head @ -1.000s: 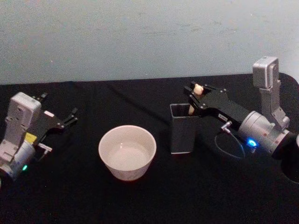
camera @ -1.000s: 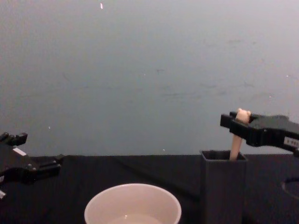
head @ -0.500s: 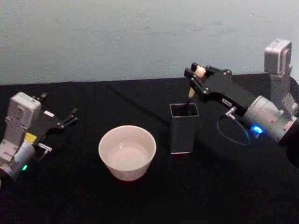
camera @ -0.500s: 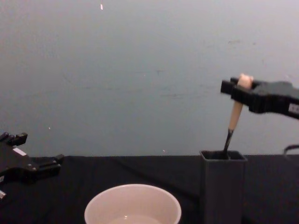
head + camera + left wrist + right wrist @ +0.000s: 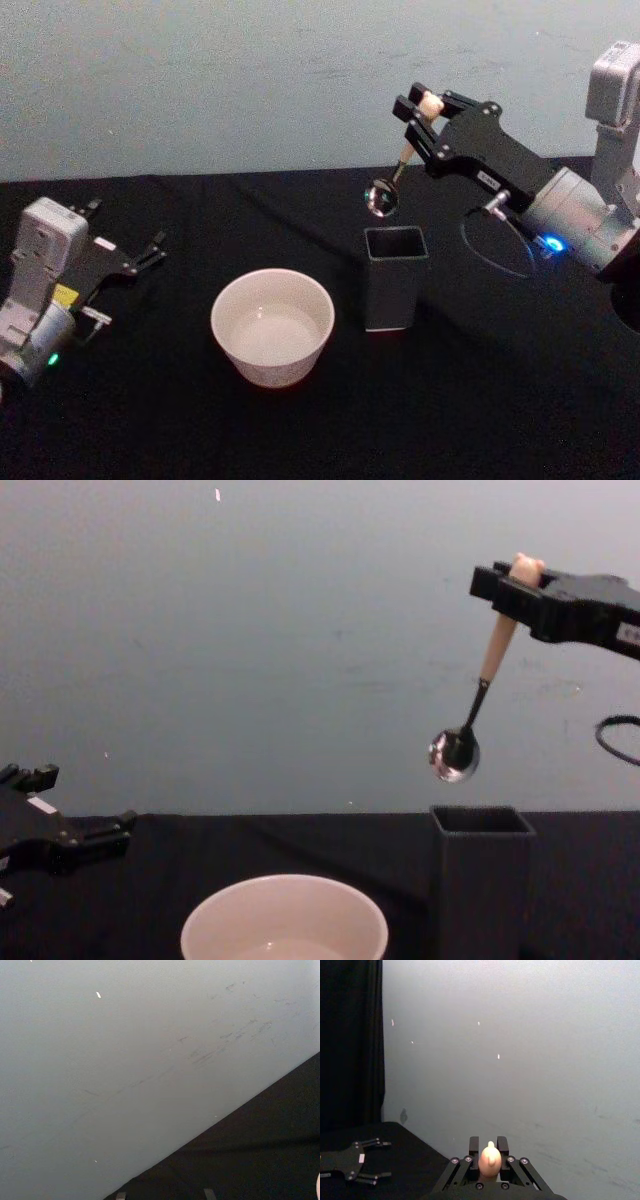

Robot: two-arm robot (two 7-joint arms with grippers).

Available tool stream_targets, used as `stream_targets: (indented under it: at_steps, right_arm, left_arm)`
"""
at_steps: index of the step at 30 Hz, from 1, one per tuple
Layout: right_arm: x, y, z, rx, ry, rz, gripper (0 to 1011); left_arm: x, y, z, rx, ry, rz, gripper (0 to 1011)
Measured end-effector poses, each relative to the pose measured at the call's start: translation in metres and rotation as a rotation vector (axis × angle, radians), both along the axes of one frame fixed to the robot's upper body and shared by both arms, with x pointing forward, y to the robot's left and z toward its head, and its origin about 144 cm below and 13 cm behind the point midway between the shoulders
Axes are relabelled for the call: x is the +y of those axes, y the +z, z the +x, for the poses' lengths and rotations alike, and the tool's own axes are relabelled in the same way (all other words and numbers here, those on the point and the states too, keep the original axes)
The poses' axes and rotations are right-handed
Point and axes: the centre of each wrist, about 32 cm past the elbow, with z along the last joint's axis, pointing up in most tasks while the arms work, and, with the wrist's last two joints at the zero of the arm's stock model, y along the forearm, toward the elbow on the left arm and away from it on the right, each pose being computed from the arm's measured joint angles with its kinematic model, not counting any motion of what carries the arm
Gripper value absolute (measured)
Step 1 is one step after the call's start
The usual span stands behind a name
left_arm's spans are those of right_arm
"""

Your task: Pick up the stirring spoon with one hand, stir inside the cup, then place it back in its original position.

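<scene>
Stirring spoon (image 5: 401, 165): slim, beige handle with a small bear-like head, thin dark neck and shiny round metal bowl. It is held in the air at the head end by the right gripper (image 5: 425, 103), whose black fingers are closed on the handle just under the head. In the right wrist view the head (image 5: 490, 1159) sits between the pads, and the rest of the spoon is hidden below the gripper body.

From the chest view the spoon (image 5: 493, 650) hangs tilted, with the bowl lower and toward the robot's left. The bowl is above the mouth of the tall dark grey square holder (image 5: 478, 890), over its left part and clear of the rim. The holder's base is cut off by the bottom edge of that view.

The wide off-white round cup (image 5: 270, 370) stands on the black table (image 5: 500, 400), just left of the holder (image 5: 390, 295) and apart from it. Whether there is liquid inside cannot be made out. In the chest view only its upper part shows (image 5: 285, 879).

The left gripper (image 5: 128, 225) is idle low at the table's left side, well away from the cup, with its fingers spread and holding nothing.

The right arm is cut off at the right edge of the head view.
</scene>
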Motion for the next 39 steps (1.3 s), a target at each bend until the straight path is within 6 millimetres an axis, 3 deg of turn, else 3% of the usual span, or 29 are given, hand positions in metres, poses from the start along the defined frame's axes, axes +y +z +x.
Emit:
stream_targets:
  at_steps: [6, 17, 30, 39]
  right_arm:
    - [0.009, 0.000, 0.006, -0.001, 0.018, 0.009, 212]
    - [0.043, -0.013, 0.020, 0.032, 0.107, 0.014, 212]
    - [0.068, -0.030, 0.015, 0.056, 0.216, -0.020, 212]
    - [0.078, -0.054, 0.012, 0.076, 0.250, -0.058, 212]
  left_arm:
    - [0.000, 0.000, 0.000, 0.000, 0.000, 0.000, 1001]
    - [0.000, 0.000, 0.000, 0.000, 0.000, 0.000, 1001]
    - [0.000, 0.000, 0.000, 0.000, 0.000, 0.000, 1001]
    - [0.000, 0.000, 0.000, 0.000, 0.000, 0.000, 1001]
